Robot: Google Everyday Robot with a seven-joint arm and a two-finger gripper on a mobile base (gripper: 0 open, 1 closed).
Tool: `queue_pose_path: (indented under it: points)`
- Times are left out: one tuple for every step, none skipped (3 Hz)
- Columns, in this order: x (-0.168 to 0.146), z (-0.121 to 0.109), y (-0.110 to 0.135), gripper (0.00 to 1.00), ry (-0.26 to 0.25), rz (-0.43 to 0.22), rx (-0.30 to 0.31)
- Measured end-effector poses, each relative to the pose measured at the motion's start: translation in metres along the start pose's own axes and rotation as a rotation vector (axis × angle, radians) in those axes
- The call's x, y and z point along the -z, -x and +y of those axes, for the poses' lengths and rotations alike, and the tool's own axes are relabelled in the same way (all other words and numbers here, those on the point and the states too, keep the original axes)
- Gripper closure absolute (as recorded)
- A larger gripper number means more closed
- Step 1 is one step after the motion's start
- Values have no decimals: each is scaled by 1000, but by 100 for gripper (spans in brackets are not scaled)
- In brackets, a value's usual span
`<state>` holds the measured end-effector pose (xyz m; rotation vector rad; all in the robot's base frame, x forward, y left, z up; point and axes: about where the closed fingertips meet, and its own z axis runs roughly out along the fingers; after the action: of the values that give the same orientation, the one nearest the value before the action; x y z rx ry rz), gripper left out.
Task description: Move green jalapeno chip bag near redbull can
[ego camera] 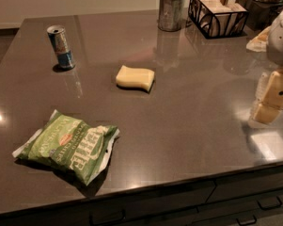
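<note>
The green jalapeno chip bag (68, 145) lies flat near the front left of the dark countertop, with white lettering and a small orange-red logo. The redbull can (61, 47) stands upright at the back left, well apart from the bag. My gripper (269, 101) hangs over the right side of the counter, far from both the bag and the can, with the white arm above it at the right edge of the view. Nothing shows in it.
A pale yellow sponge-like block (135, 77) lies mid-counter between can and gripper. A metal cup (170, 12) and a black wire basket (217, 13) stand at the back. The countertop (188, 140) ends at a front edge, with drawers below.
</note>
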<state>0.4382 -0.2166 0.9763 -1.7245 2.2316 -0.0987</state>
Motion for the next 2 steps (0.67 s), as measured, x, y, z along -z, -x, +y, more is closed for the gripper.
queue_pose_path:
  points:
    - [0, 0, 0, 0, 0, 0, 0]
    - [-3, 3, 11, 0, 15, -14, 24]
